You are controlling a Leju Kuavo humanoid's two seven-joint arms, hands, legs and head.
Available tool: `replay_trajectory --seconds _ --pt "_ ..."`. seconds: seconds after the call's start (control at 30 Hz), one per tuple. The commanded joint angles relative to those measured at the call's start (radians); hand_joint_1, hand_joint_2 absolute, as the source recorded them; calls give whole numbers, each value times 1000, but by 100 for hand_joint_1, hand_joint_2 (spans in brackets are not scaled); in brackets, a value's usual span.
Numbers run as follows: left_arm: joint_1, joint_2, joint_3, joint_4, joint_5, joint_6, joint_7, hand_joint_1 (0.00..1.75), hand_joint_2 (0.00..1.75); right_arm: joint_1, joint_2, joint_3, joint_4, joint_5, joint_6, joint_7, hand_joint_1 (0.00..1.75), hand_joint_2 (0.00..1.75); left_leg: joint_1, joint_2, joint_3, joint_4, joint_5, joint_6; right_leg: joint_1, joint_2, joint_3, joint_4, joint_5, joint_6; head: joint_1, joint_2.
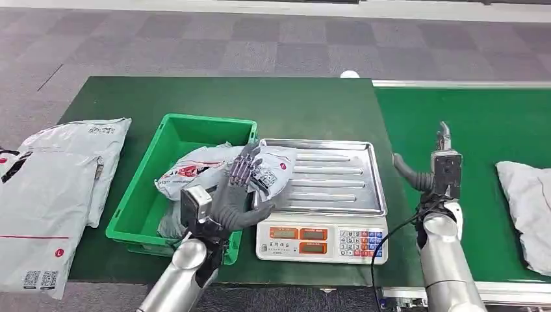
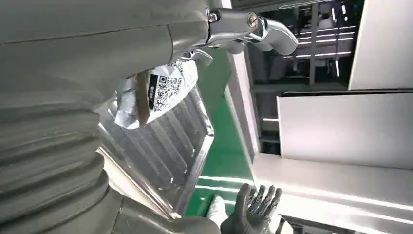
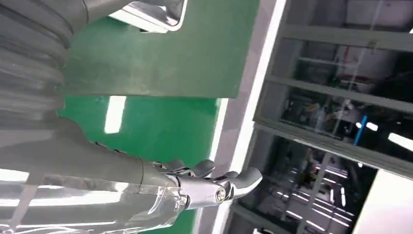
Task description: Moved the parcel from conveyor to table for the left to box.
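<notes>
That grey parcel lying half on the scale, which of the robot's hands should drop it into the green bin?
Left, probably. The left hand is already at the parcel that straddles the scale tray and green bin. The right hand stands over the conveyor, holding nothing.

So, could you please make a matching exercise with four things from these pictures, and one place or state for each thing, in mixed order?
Things:
1. left hand
2. right hand
3. green bin
4. grey parcel

Places or states:
A. lies on the green conveyor belt
B. stands on the table beside the scale
C. open beside a parcel at the edge of the scale tray
D. empty, raised over the edge of the belt

Pairs: 1-C, 2-D, 3-B, 4-A
</notes>
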Motion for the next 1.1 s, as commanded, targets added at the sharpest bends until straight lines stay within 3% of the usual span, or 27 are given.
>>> replay_trajectory --seconds 0.03,0.23,0.83,1.1 --pt "-48 2 -24 104 -36 31 10 0 175 -60 12 -61 114 23 -2 0 0 175 1 0 1 -1 0 -1 1 1 1 -1 1 -1 0 0" --pt "-49 8 -28 92 -42 37 11 0 175 -86 -10 -61 164 85 -80 9 0 175 1 2 1 -1 1 -1 1 3 1 -2 2 -2 0 0" --pt "-65 1 -52 112 -60 11 19 0 175 -109 -24 -84 223 96 -79 19 0 175 0 1 0 -1 0 -1 0 1 0 0 0 -1 0 0" --pt "-83 3 -63 129 -66 -7 12 0 175 -154 -77 -154 386 135 -164 36 0 175 0 0 0 0 1 0 0 1 1 -1 1 -1 0 0"
